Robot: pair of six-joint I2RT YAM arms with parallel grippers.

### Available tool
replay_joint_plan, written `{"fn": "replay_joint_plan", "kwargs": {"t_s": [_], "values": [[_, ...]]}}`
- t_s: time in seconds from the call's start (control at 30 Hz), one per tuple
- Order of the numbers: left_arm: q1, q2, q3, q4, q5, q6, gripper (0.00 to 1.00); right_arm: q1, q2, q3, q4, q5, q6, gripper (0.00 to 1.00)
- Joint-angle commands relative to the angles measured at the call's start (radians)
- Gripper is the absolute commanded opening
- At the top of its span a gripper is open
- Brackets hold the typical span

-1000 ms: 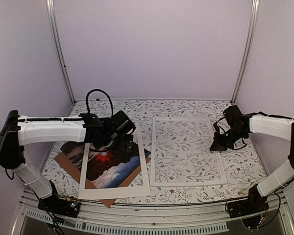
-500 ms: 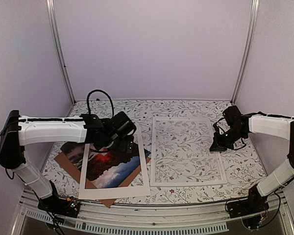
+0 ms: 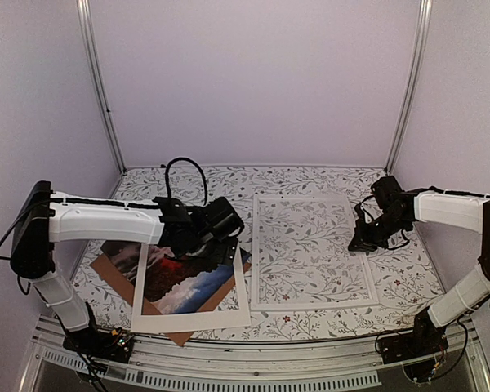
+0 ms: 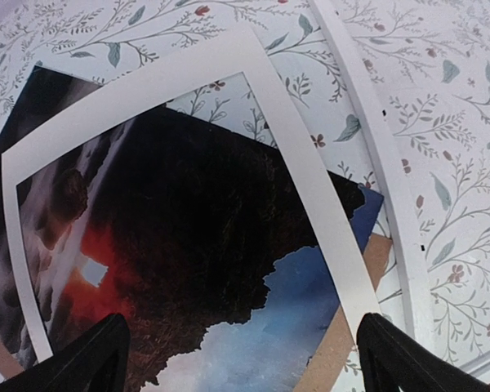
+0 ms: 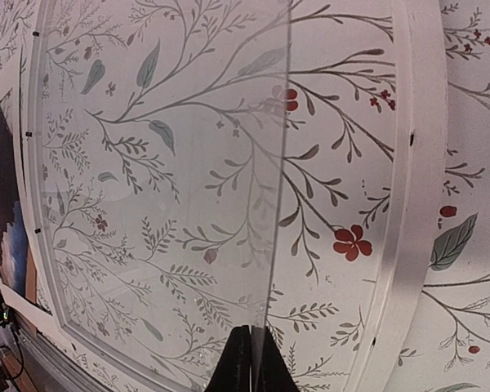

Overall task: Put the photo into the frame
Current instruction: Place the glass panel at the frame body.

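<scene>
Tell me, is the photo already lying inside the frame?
No, the photo lies under the white mat left of the frame, whose pane shows only tablecloth.

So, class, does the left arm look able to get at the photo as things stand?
Probably only partly. The left gripper hangs open just above the photo, but the white mat lies on top of it, covering parts of its edges; only corners stick out.

Left of the frame (image 3: 312,306), a stack lies on the table (image 3: 310,181): the board (image 3: 106,268) lowest, the photo (image 3: 188,282) on it, the mat (image 3: 192,316) skewed on top. The mat's right edge lies just beside the frame's left rim.
</scene>
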Motion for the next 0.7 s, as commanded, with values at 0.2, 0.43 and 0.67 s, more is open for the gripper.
{"fn": "replay_joint_plan", "kwargs": {"t_s": [0.2,0.43,0.67], "values": [[-0.051,0.069,0.072,0.022,0.019,-0.006,1.00,-0.001,0.015,-0.016,0.046,-0.010,0.010,0.12],[-0.056,0.076,0.083,0.022,0.016,-0.001,1.00,0.003,0.017,-0.020,0.048,-0.010,0.010,0.19],[-0.057,0.074,0.073,0.021,0.014,-0.002,1.00,0.004,0.021,-0.018,0.045,0.000,0.009,0.33]]}}
